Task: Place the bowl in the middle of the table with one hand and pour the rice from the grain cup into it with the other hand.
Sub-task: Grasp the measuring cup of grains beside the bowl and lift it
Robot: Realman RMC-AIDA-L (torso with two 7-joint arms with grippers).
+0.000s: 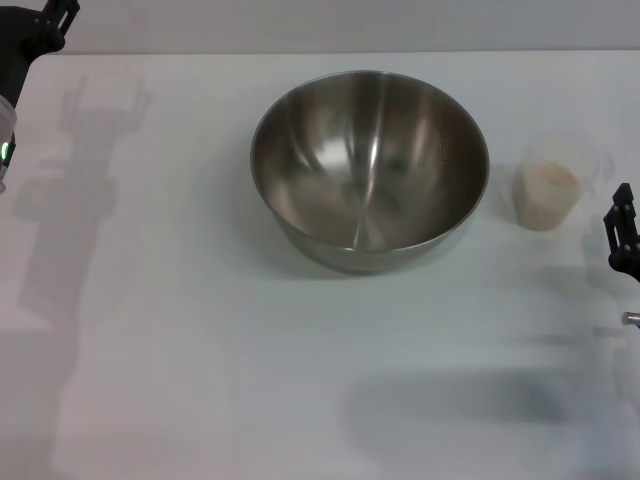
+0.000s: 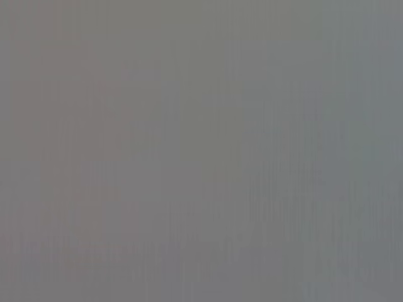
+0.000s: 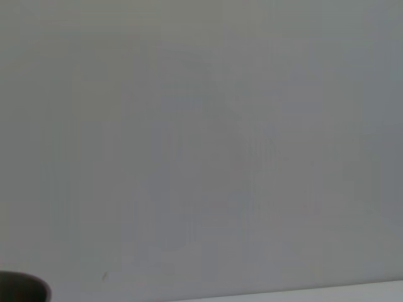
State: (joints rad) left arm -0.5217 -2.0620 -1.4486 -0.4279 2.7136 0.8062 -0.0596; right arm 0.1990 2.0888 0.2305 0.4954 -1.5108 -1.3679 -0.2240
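Note:
In the head view the stainless-steel bowl (image 1: 370,168) stands upright and empty at the middle of the white table (image 1: 200,330). To its right stands the clear grain cup (image 1: 553,182), upright, with pale rice (image 1: 548,190) inside. My left gripper (image 1: 45,25) is at the far left corner, well apart from the bowl. My right gripper (image 1: 622,240) is at the right edge, just in front of and to the right of the cup, not touching it. Neither holds anything. The wrist views show mostly bare grey surface.
The table's far edge (image 1: 330,52) runs behind the bowl. Arm shadows lie on the left and front right of the tabletop. A dark rounded shape (image 3: 22,288) sits at the corner of the right wrist view.

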